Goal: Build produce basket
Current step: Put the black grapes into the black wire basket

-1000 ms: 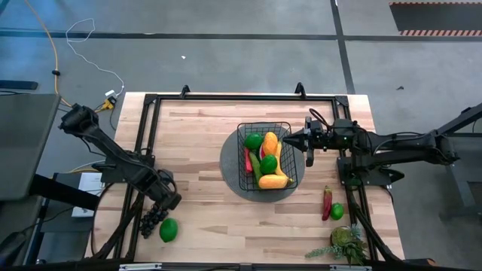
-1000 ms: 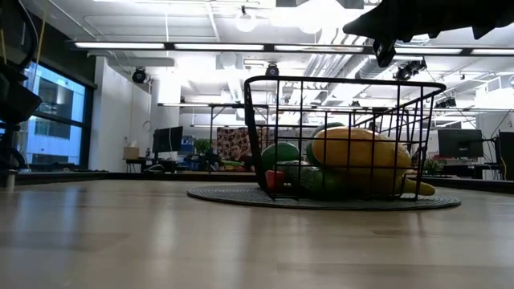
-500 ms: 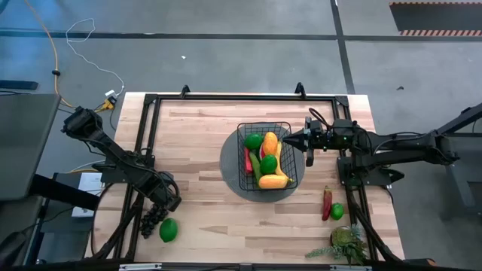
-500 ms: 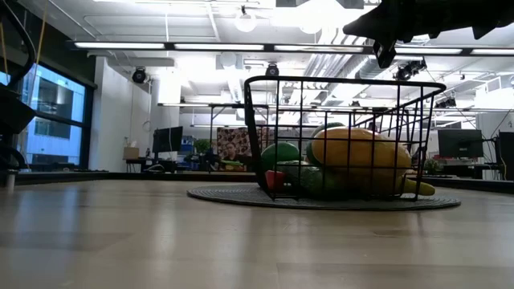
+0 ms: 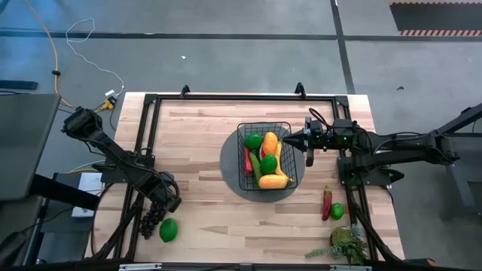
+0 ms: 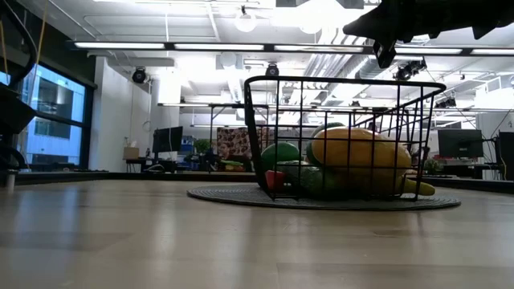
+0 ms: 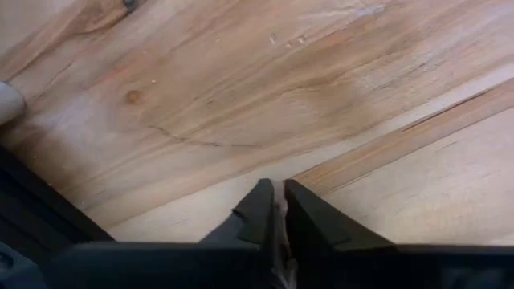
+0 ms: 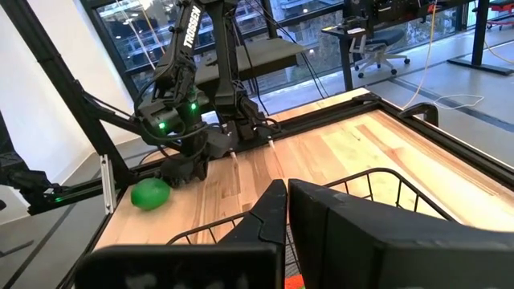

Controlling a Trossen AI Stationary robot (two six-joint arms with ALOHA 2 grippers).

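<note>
Left gripper [image 5: 154,215]: down at the counter's [image 5: 203,181] near-left corner, on the dark grapes [image 5: 151,220]. Its jaws, wide a second ago, have drawn almost together; the wrist view shows the fingertips [image 7: 259,210] nearly touching with only a thin sliver between them, so whether the bunch is truly caught cannot be told.

Right gripper [image 5: 290,140]: jaws together, empty, hovering at the basket's [image 5: 289,123] right rim; no movement over the last second.

Basket: mid-counter on a round mat [image 5: 228,162], already carrying a mango-like fruit, green fruits, a red chili and a yellow piece.

Produce outside: a green fruit [image 5: 168,229] just beside the grapes; a chili [image 5: 327,200] and a second green fruit [image 5: 337,211] near the right edge, close to the leafy plant [image 5: 345,243].

What changed: the left arm stayed put while its jaws closed.

What it means: this looks like the grasp on the grapes; if it holds, a lift and carry to the basket should follow. A pinch on so little of a lumpy bunch could slip.
</note>
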